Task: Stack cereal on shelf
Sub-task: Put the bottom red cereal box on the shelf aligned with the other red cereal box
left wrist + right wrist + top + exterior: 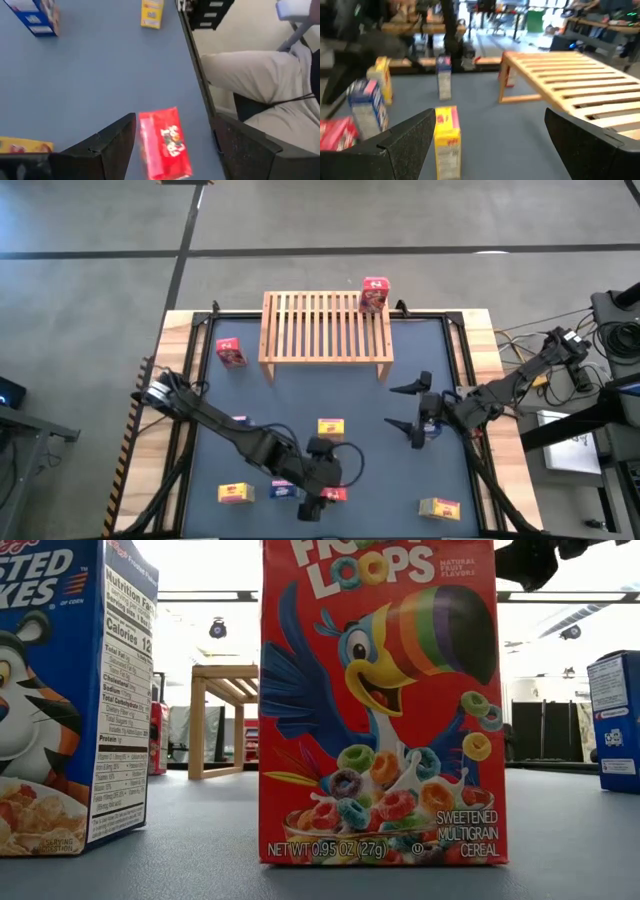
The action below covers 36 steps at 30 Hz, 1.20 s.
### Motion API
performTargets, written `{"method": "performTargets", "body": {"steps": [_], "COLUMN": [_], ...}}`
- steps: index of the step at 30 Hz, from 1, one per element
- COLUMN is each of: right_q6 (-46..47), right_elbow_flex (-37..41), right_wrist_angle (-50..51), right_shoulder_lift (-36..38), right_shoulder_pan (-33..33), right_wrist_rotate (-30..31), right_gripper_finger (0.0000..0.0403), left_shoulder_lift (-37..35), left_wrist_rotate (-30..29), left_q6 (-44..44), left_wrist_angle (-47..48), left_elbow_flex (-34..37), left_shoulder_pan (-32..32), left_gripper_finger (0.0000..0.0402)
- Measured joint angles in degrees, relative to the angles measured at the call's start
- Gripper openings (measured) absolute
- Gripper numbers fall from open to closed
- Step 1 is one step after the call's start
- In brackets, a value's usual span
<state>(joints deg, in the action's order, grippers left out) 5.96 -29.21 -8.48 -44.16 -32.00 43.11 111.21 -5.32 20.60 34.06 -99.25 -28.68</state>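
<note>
Jaws of both arms stood spread and held nothing. On the blue-topped bench [420, 350] the largest thing was the light wooden slatted shelf [325, 328], set toward twelve o'clock, probably so the arms could feed it from the near side. One small red cardboard cereal box [374, 294] stood upright at the shelf's far right corner; from straight above I could not tell whether it rested on the slats or just behind them. The remaining boxes were off the shelf, so the stacking was barely begun.

The left gripper [318, 504] hung well above the bench at six o'clock, its jaws aimed at a red box [165, 142] lying flat near the bench's near edge; it looked lined up for a grasp. The right gripper [408, 408] waited at about three o'clock, facing a yellow box [447, 137] that stood upright at bench centre.

Other boxes lay scattered: a red one [230, 352] at ten o'clock, a yellow one [236, 493] at seven, another yellow [440, 507] at five, and a blue one [283, 489] beside the left gripper.
</note>
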Motion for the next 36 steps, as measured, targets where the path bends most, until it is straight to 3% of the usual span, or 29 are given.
{"method": "performTargets", "body": {"steps": [12, 36], "right_q6": [-0.7, -1.2], "right_elbow_flex": [0.0, -0.2], "right_wrist_angle": [0.3, 0.6], "right_shoulder_lift": [1.8, 1.7], "right_shoulder_pan": [-1.4, -1.5], "right_wrist_rotate": [1.6, 1.7], "right_gripper_finger": [0.0364, 0.0364], "left_shoulder_lift": [7.5, 7.0], "left_wrist_rotate": [-3.2, -1.5], "left_q6": [4.5, 5.6], "left_wrist_angle": [11.1, 10.2], "left_elbow_flex": [-4.9, -5.1], "left_shoulder_pan": [-1.2, -1.4], "left_gripper_finger": [0.0254, 0.0254]}}
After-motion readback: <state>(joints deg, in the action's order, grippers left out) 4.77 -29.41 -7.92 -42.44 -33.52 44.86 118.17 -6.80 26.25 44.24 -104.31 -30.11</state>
